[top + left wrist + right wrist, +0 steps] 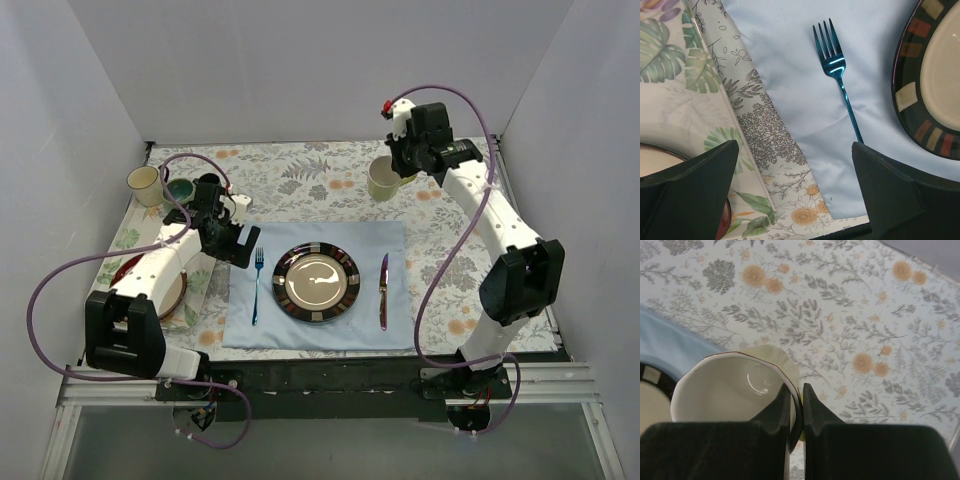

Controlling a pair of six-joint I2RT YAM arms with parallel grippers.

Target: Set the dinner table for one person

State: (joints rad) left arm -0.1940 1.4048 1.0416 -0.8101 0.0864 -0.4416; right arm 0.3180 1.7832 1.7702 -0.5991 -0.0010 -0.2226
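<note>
Right hand [796,401]: we find it pinching the rim of a cream mug [725,385], one finger inside and one outside. The arm is stretched toward the far right of the counter [300,170]. The mug is held well clear of the cloth.

Left hand [794,147]: spread, holding nothing, pointed down over the left edge of the light-blue cloth mat [785,60], just beside a glossy blue fork [839,80]. One finger cuts off the end of the fork's handle.

On the mat, a round plate [318,282] with a dark, patterned rim lies between the fork and a knife [383,290]. The counter, covered in fern-and-flower print cloth, carries the mat.
</note>
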